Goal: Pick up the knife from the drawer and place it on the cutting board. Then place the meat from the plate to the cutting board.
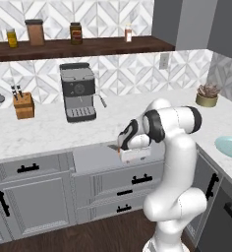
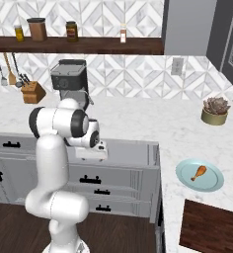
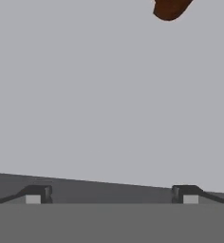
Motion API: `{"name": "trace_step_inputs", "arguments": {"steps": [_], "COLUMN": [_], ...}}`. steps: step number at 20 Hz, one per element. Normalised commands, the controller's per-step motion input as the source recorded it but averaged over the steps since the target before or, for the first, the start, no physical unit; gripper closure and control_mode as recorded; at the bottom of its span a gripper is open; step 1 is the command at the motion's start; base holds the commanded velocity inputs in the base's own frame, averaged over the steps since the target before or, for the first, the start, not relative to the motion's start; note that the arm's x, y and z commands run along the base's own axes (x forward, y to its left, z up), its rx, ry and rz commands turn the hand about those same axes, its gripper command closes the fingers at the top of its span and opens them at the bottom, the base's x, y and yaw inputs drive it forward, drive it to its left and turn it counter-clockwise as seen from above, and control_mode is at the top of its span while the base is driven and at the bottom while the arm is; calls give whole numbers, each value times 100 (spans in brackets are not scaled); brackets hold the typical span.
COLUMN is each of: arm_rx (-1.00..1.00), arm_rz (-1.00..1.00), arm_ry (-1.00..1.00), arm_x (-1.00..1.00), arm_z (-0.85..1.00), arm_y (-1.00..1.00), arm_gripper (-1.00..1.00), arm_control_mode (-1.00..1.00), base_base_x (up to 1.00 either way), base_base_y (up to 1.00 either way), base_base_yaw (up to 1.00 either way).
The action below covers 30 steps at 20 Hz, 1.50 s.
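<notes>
Tool (image 3: pixel 111 194) wide open, empty, hanging over open drawer (image 1: pixel 96 156) at frame centre in left base view. Hand view: knife (image 3: pixel 170 8) handle end – brown – at top edge, right of centre, on pale drawer floor, well apart from fingertips (image 3: pixel 37 194). Meat (image 2: pixel 199 172) on plate (image 2: pixel 212 184), right side of surface (image 2: pixel 138 123). Cutting board (image 2: pixel 210 230) – dark – lower right, near plate.
</notes>
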Motion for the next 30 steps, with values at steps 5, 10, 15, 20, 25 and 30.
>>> {"name": "trace_step_inputs", "arguments": {"steps": [5, 10, 15, 20, 25, 30], "arm_rx": [0, 0, 0, 0, 0, 0], "arm_rz": [0, 0, 1, 8, 12, 16], "arm_ry": [10, 3, 1, 0, 0, 4], "arm_x": [-95, -100, -64, 59, 71, 49], "arm_z": [-24, -4, 29, 99, 66, -11], "arm_y": [0, -5, -3, -4, -8, -17], "arm_gripper": [-100, -100, -100, -100, -100, -100], "arm_control_mode": [-100, -100, -100, -100, -100, -100], "base_base_x": [0, 0, 0, 0, 0, 0], "base_base_y": [0, 0, 0, 0, 0, 0], "base_base_yaw": [0, 0, 0, 0, 0, 0]}}
